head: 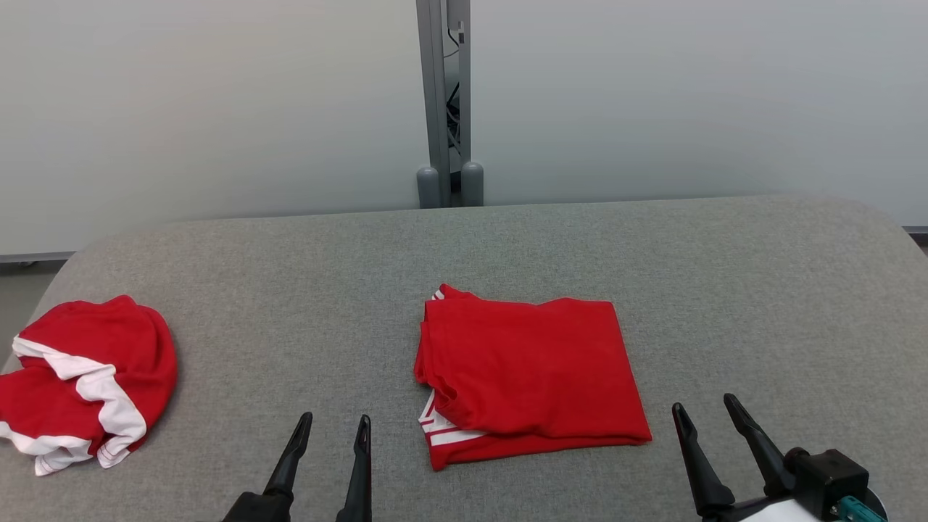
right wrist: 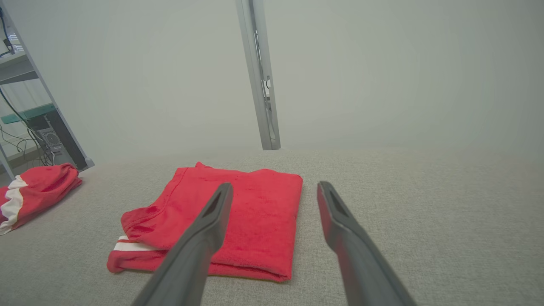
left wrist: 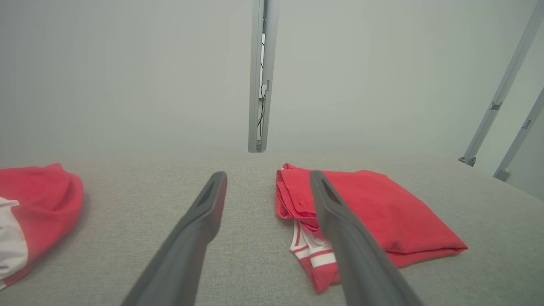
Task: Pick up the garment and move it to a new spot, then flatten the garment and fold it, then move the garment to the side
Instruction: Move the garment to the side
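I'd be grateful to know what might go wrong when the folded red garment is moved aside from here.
1. The folded garment has loose layers, with a striped hem sticking out; a one-sided grasp may unfold it.
2. Moved left, it might land on the crumpled garment near the edge of the table.

Illumination is bright and diffuse. The folded garment (head: 529, 370) casts a faint shadow on the surface (head: 507, 239). Wrist views appear hazy.
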`<state>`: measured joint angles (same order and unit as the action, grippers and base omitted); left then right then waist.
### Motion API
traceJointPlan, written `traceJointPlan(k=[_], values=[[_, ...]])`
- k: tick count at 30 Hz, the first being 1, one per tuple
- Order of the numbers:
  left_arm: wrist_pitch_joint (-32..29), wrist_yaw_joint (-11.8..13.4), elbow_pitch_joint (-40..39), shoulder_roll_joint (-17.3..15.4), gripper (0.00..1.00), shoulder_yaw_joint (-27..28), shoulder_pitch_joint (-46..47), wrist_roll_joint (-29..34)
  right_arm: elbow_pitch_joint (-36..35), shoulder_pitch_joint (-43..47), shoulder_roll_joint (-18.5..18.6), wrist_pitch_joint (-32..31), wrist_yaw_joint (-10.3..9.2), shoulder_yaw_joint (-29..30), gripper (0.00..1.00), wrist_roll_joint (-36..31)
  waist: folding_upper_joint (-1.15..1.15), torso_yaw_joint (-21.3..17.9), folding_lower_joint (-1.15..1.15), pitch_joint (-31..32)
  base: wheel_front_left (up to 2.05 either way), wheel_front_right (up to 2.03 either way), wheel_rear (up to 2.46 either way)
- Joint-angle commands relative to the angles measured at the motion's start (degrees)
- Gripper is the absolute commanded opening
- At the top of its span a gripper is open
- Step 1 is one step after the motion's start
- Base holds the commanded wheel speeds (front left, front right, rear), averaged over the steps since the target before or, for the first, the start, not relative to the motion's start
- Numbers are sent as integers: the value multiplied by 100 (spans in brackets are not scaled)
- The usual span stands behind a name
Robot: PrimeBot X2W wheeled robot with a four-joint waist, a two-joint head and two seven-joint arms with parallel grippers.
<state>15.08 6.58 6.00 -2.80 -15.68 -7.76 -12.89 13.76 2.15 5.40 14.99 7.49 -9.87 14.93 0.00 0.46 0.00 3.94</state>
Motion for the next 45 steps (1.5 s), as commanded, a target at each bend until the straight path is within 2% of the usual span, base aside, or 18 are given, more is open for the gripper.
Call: traceJointPlan(k=[1, 12, 18, 21, 22, 24, 32, 38, 45], values=[[10, 14, -21, -21, 100, 37, -30, 33, -9, 57, 20, 26, 0, 7, 100, -10, 0, 18, 0, -4, 0, 0, 0], [10, 26, -48, -22, 100, -18, 35, 92, 152, -183, 11, 26, 0, 0, 100, -13, 0, 160, 0, -124, 0, 0, 0], [10, -1, -21, -21, 100, -86, 147, 139, 957, -639, 79, 26, 0, -202, 100, 231, 0, 298, 0, -280, 0, 0, 0], [10, -34, 17, -21, 100, -138, 202, 149, 1466, -973, 101, 26, 0, -382, 100, 767, 0, 396, 0, -359, 0, 0, 0], [10, -34, 17, -21, 100, -138, 202, 149, 1466, -973, 101, 26, 0, -382, 100, 767, 0, 396, 0, -359, 0, 0, 0], [10, -45, 41, -21, 100, -169, 265, 169, 1734, -1220, 164, -3, 0, -537, 100, 1260, 0, 463, 0, -430, 0, 0, 0], [10, -55, 65, -21, 100, -255, 462, 235, 2464, -2100, 628, -431, 0, -1017, 100, 2980, 0, 668, 0, -799, 0, 0, 0], [10, -55, 61, -22, 100, -318, 642, 223, 2723, -2554, 1012, -626, 0, -1458, 100, 3741, 0, 788, 0, -1095, 0, 0, 0], [10, -6, 88, -21, 100, -438, 827, 177, 2867, -2819, 1137, -920, 0, -1938, 100, 4524, 0, 896, 0, -1350, 0, 0, 0]])
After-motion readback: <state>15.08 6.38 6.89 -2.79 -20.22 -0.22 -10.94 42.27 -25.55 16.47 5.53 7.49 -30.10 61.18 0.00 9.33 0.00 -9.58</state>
